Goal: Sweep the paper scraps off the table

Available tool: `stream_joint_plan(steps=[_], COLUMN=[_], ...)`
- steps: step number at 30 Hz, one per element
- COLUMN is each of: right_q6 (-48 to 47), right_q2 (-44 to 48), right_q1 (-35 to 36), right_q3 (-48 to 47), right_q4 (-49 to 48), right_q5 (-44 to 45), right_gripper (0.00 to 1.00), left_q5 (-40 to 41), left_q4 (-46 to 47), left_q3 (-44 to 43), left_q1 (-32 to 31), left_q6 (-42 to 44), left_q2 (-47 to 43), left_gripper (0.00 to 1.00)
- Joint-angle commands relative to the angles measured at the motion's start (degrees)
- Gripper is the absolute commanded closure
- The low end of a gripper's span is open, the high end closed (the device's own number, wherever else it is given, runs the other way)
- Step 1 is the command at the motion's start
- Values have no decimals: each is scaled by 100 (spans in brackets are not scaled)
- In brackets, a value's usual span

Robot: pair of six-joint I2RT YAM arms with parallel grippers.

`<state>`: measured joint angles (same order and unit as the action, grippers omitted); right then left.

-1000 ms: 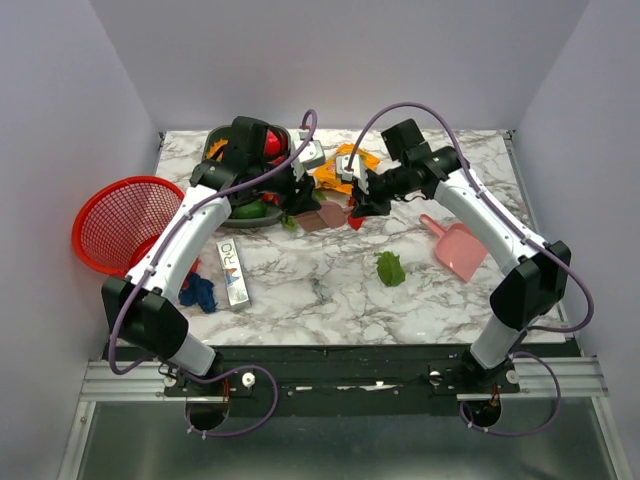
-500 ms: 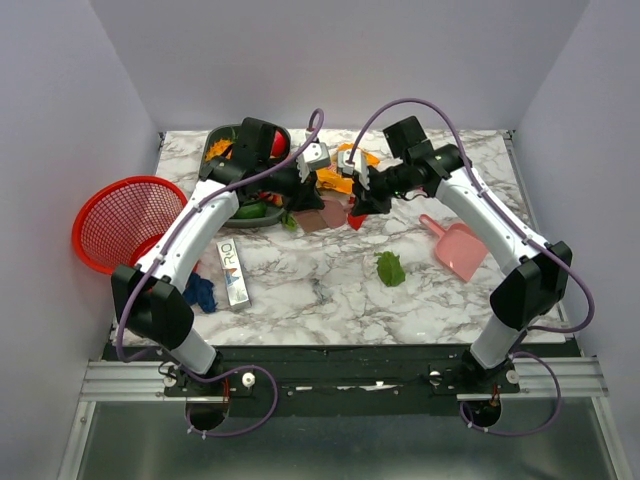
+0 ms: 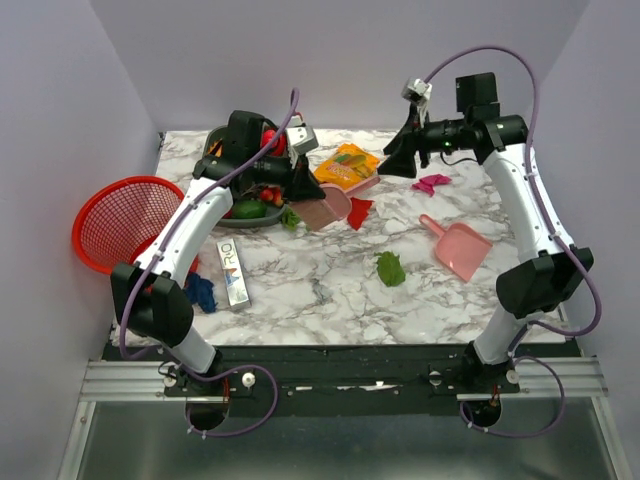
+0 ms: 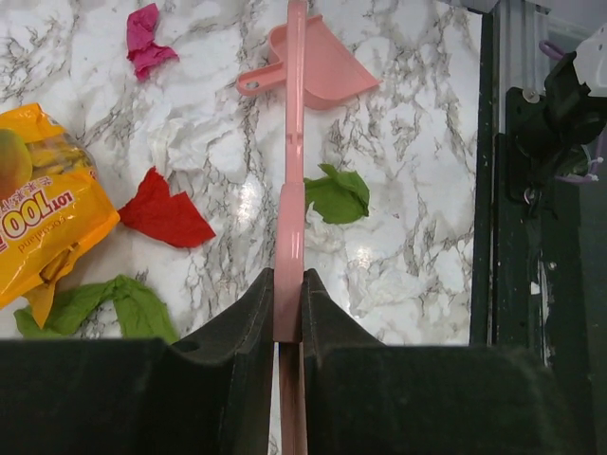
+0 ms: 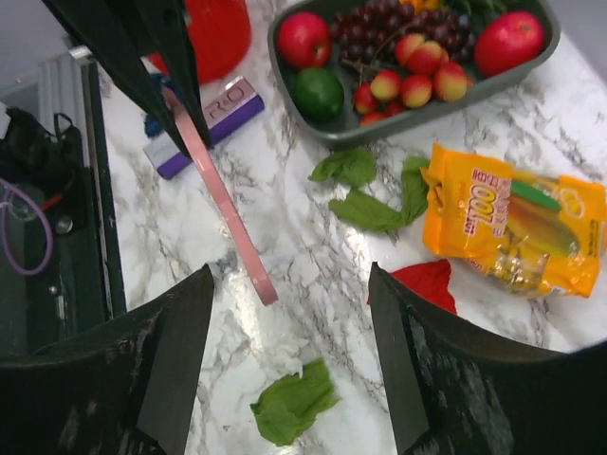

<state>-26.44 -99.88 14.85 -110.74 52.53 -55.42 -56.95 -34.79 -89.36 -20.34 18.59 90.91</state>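
My left gripper (image 3: 303, 186) (image 4: 288, 277) is shut on a pink dustpan (image 3: 326, 207) (image 4: 290, 180), which juts over the table (image 3: 320, 300) past the fruit tray. Paper scraps lie around it: a red one (image 3: 358, 212) (image 4: 167, 214), a green one (image 3: 390, 268) (image 4: 339, 194), a magenta one (image 3: 432, 183) (image 4: 143, 40), a blue one (image 3: 200, 292) and a green strip (image 4: 116, 303) (image 5: 365, 201). The other pink dustpan (image 3: 456, 246) (image 4: 322, 70) rests at the right. My right gripper (image 3: 395, 166) (image 5: 289, 275) hangs open and empty high above the back right.
An orange snack bag (image 3: 346, 166) (image 5: 512, 226) lies at the back centre. The dark fruit tray (image 3: 240, 215) (image 5: 417, 112) sits under my left arm. A red mesh basket (image 3: 122, 222) hangs off the left edge, and a purple and white box (image 3: 232, 272) (image 5: 205, 127) lies near it.
My right gripper has opened, let go near the held dustpan and swung up and back to the right. The left gripper has shut on the dustpan and barely moved.
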Motion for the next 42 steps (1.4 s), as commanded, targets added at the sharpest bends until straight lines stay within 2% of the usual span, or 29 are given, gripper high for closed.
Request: stream_joint_plan(steps=[1, 4, 5, 10, 14, 18, 22, 24, 29, 35, 42], right_q6=[-438, -1195, -1571, -1523, -1453, -926, -740, -477, -231, -108, -99], right_q2=[-252, -182, -138, 3, -163, -286, -287, -261, -287, -278, -269], right_q1=[-184, -184, -184, -97, -61, -52, 44, 44, 53, 62, 62], right_q3=[-711, -581, -389, -9, -150, -202, -185, -124, -132, -71, 26], right_q4=[958, 1391, 1539, 1260, 1163, 829, 697, 478, 398, 284, 275], right_q5=[-1471, -1665, -1770, -1586, -1411, -1419, -1402, -1436, -1551, -1569, -1437], right_gripper=[25, 20, 3, 0, 7, 16, 28, 33, 45, 52, 54], left_q5=[-774, -887, -923, -1028, -1187, -1266, -1275, -1275, -1266, -1275, -1310], left_q4=[988, 1044, 1035, 878, 649, 762, 1875, 2141, 2915, 3249, 3891], left_q3=[444, 464, 455, 298, -2, -134, 155, 252, 604, 718, 780], left_q1=[74, 74, 74, 83, 74, 74, 74, 74, 74, 83, 91], left_q6=[-162, -180, -198, -58, 92, -48, -995, -1373, -1841, -2262, -2842], left_q2=[-328, -311, -311, -241, -74, 75, 67, 67, -3, 23, 76], left_gripper=[100, 100, 100, 100, 100, 100, 100, 100, 100, 100, 100])
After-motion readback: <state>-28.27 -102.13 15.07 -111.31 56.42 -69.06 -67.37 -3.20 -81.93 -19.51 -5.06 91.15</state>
